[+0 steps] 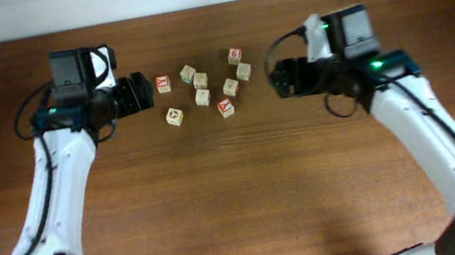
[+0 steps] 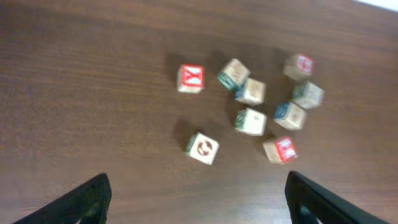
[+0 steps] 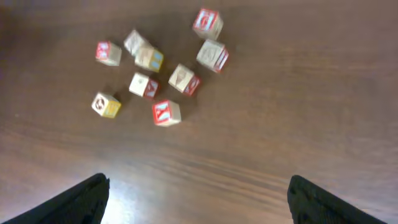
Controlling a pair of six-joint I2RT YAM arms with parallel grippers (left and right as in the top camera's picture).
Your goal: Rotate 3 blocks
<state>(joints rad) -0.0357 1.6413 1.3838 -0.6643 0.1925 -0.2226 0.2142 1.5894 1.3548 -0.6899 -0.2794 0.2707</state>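
Left gripper [image 1: 146, 92]: fingers apart, nothing between them, hovering just left of and beyond the Q block [image 1: 173, 116], which is your reference for every entry here. Q block: red round mark up, standing alone at the near-left edge of the cluster. Take it first, I suggest, coming straight down across two opposite faces and turning it on the spot. Greenish block [image 1: 202, 97]: right of and beyond the Q block, with other cubes [image 1: 200, 81] close on its far side. Approach from the near side so you do not nudge them. Red-letter block [image 1: 225, 107]: farther right of the Q block, about level with it and free on its near side, so it probably suits your right arm. Right gripper [image 1: 275, 79]: well right of the Q block, fingers likewise apart and empty.
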